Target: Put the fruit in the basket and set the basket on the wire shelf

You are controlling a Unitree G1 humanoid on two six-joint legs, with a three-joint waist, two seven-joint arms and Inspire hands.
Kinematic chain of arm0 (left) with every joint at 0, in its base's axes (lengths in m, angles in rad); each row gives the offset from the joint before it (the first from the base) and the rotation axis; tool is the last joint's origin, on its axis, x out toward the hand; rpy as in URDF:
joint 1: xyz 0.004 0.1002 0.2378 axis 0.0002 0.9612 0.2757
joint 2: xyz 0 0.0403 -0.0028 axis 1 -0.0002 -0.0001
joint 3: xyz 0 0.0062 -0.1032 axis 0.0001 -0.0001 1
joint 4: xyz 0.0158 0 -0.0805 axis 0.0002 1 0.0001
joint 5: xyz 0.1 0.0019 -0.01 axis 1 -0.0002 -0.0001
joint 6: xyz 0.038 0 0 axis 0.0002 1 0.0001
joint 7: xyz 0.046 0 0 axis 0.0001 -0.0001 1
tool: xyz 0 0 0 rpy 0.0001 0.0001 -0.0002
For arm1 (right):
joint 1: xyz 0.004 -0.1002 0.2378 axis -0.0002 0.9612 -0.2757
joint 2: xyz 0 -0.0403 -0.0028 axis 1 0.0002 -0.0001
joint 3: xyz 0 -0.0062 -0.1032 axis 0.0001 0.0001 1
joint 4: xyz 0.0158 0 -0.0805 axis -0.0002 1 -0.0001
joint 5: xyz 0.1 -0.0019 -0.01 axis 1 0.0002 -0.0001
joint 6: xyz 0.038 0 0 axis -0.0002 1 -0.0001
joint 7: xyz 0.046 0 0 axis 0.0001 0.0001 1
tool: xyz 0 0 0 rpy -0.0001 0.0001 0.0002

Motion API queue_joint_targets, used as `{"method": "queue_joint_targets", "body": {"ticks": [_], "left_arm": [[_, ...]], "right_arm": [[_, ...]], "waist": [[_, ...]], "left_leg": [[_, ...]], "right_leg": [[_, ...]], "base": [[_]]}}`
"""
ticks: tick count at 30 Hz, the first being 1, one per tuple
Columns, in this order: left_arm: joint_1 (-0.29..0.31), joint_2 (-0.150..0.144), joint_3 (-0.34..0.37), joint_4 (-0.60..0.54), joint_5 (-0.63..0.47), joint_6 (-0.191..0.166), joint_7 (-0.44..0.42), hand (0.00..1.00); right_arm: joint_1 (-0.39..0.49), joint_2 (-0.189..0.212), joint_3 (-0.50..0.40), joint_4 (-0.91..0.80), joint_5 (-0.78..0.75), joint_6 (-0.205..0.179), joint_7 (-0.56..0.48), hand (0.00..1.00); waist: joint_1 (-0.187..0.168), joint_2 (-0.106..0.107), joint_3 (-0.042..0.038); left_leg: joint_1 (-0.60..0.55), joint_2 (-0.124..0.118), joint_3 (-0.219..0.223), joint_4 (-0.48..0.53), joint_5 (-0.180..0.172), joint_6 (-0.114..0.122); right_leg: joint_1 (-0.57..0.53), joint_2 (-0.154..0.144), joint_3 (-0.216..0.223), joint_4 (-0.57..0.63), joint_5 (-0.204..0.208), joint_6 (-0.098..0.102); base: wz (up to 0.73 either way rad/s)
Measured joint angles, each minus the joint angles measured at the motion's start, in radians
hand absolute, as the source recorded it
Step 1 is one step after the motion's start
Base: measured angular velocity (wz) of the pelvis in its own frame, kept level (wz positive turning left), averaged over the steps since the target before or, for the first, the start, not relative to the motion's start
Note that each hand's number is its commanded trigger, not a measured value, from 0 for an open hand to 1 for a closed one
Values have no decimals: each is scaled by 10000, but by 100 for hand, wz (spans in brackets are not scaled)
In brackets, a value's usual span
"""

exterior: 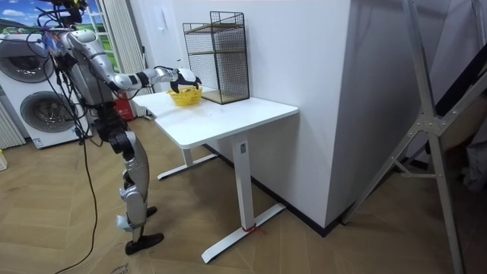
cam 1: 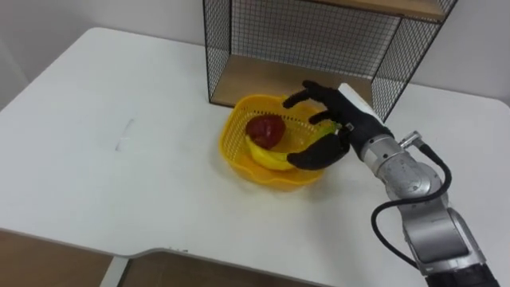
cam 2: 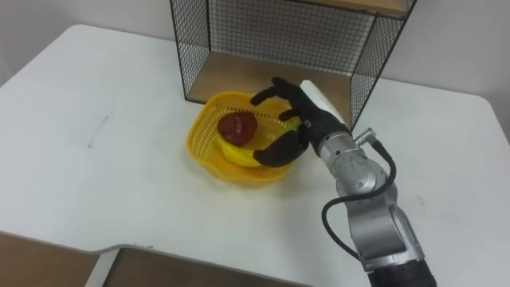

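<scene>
Fruit: red apple (cam 1: 265,130) and yellow banana (cam 1: 267,157) both lie inside the yellow basket (cam 1: 231,147). The apple is at about 10 o'clock in the bowl, and the banana curves along the 6 o'clock side, touching the apple. The basket sits on the white desk (cam 1: 119,159), just in front of the wire shelf (cam 1: 303,40), which stands at the basket's 12 o'clock. The basket is not on the shelf's wooden bottom board (cam 1: 247,84). The right hand (cam 1: 343,127) comes in from 4 o'clock and is opening over the basket's 3 o'clock side, fingers toward the far edge and thumb toward the near edge. In the room view the robot stands at the desk's end, arm stretched out to the basket.
</scene>
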Motion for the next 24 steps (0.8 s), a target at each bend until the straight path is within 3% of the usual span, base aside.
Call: {"method": "queue_joint_targets", "body": {"ticks": [15,20,24], "left_arm": [[2,25,-108,-1,-9,-58,-6,0],[1,25,-99,0,-3,-67,-2,0],[95,22,-58,226,-313,-76,145,0]], "right_arm": [[0,-111,-1,20,494,-40,-59,0],[1,-159,-7,2,957,-41,-501,0],[1,-158,-70,-510,1990,-46,-1248,0]], "waist": [[-47,-32,18],[-48,12,9],[-133,168,-80]], "left_leg": [[-21,1,-29,80,-2,1],[-22,2,-23,66,-2,1],[50,-12,-22,30,-1,2]], "right_leg": [[118,1,-84,5,6,-10],[110,7,-53,0,6,-10],[170,7,-13,-2,6,-10]], "base": [[0],[0],[0]]}}
